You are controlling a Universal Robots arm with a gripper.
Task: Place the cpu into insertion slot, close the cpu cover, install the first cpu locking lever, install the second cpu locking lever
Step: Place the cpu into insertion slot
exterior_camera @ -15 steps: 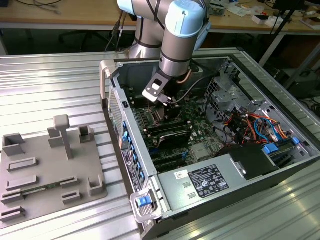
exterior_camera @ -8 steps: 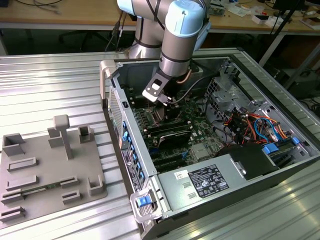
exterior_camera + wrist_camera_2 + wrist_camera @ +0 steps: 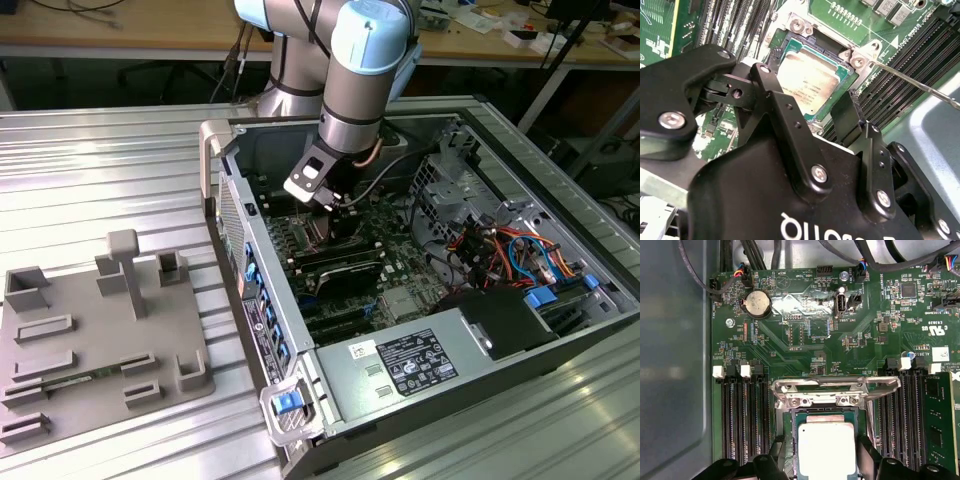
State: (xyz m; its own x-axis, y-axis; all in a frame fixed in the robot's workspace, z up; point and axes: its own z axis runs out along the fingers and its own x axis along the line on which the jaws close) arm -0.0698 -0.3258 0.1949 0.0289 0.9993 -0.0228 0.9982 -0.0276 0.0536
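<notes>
The cpu (image 3: 827,447), a flat square chip with a silver-grey top, lies in the insertion slot (image 3: 790,430) on the green motherboard; its top also shows in the second wrist view (image 3: 807,80). My gripper (image 3: 822,462) (image 3: 807,92) hovers low over it, open, with one black finger (image 3: 775,457) on each side and a small gap to the chip's edges. The cpu cover (image 3: 835,385), a silver metal frame, stands raised at the slot's far edge. A thin metal locking lever (image 3: 920,87) sticks out beside the slot. In the exterior view my gripper (image 3: 335,205) reaches down into the computer case.
Long black memory slots (image 3: 742,415) flank the socket on both sides, one with a green module (image 3: 940,425). Cables (image 3: 500,250) and drive bays crowd the case at the exterior view's right. A grey fixture plate (image 3: 100,330) lies on the table at the exterior view's left.
</notes>
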